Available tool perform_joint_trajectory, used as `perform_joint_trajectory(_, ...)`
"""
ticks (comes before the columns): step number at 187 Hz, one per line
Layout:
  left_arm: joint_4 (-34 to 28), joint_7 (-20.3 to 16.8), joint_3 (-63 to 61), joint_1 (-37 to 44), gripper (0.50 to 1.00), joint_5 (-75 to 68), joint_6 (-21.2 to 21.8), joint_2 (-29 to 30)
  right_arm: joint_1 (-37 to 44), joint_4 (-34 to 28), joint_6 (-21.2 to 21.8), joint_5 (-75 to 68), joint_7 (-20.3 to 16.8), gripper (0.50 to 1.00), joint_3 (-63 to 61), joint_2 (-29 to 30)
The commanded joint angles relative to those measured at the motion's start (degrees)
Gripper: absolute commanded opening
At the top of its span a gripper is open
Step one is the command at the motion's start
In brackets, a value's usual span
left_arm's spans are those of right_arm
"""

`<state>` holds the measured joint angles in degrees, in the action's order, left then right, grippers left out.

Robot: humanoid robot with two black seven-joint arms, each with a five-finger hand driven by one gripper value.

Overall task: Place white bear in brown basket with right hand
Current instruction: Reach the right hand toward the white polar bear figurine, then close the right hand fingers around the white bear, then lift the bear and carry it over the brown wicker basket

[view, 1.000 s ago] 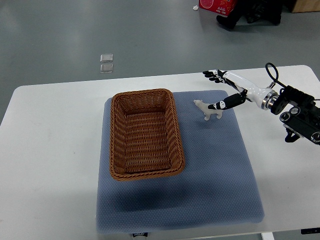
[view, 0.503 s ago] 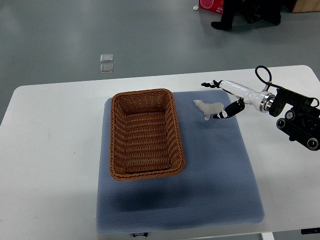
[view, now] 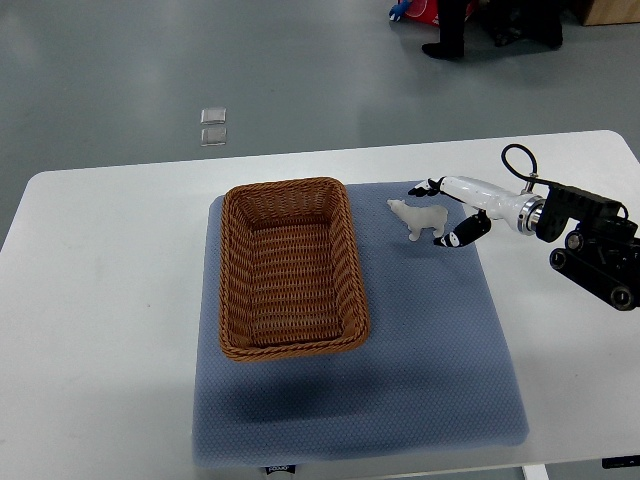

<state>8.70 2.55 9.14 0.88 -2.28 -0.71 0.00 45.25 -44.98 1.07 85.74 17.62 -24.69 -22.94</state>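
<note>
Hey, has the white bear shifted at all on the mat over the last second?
No. The white bear stays just right of the brown basket rim, at the same spot on the blue mat; only the right robot hand has closed in around it.

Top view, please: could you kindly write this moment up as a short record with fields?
bear: white bear stands on the blue mat, right of the basket, outside it
basket: brown basket, nothing inside, on the mat's left part
right robot hand: right robot hand is at the bear's rear, fingers spread either side of it, not visibly clamped
left robot hand: not in view
surface: white table under the mat
task state: bear not yet lifted
</note>
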Motion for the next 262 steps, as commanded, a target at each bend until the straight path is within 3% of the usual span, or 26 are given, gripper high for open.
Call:
perform_joint_trajectory(1,0.0,0.0,0.0,0.0,1.0,0.0,0.0,0.0,0.3,0.3,-0.2,0.5,-0.2,0.799,0.3,0.1)
perform_joint_trajectory(19,0.0,0.0,0.0,0.0,1.0,0.0,0.0,0.0,0.6,0.6,-0.8,1.3,-0.3,0.75,0.3,0.1)
perform_joint_trajectory(32,0.0,0.1,0.0,0.0,1.0,0.0,-0.1,0.0,0.7,0.6,-1.3,1.3,-1.4,0.658,0.4,0.2)
perform_joint_trajectory(43,0.0,0.0,0.0,0.0,1.0,0.0,0.0,0.0,0.8,0.7,-1.7,1.3,-1.7,0.619,0.9,0.3)
perform_joint_trajectory(59,0.0,0.0,0.0,0.0,1.0,0.0,0.0,0.0,0.9,0.7,-2.0,1.4,-1.9,0.584,1.7,0.3)
perform_joint_trajectory(87,0.0,0.1,0.0,0.0,1.0,0.0,0.0,0.0,0.8,0.8,-3.2,1.4,-1.9,0.568,2.0,0.4)
perform_joint_trajectory(113,0.0,0.0,0.0,0.0,1.0,0.0,0.0,0.0,0.8,0.9,-4.3,1.4,-1.9,0.5,2.5,0.4)
perform_joint_trajectory(185,0.0,0.0,0.0,0.0,1.0,0.0,-0.1,0.0,1.1,-0.7,-8.4,0.2,-1.0,0.5,1.2,0.0)
perform_joint_trajectory(233,0.0,0.0,0.0,0.0,1.0,0.0,0.0,0.0,4.4,-8.0,-9.3,-2.0,3.6,0.5,-0.4,-3.4)
perform_joint_trajectory(262,0.0,0.0,0.0,0.0,1.0,0.0,0.0,0.0,5.6,-13.8,-9.0,-1.8,4.2,0.5,0.3,-3.1)
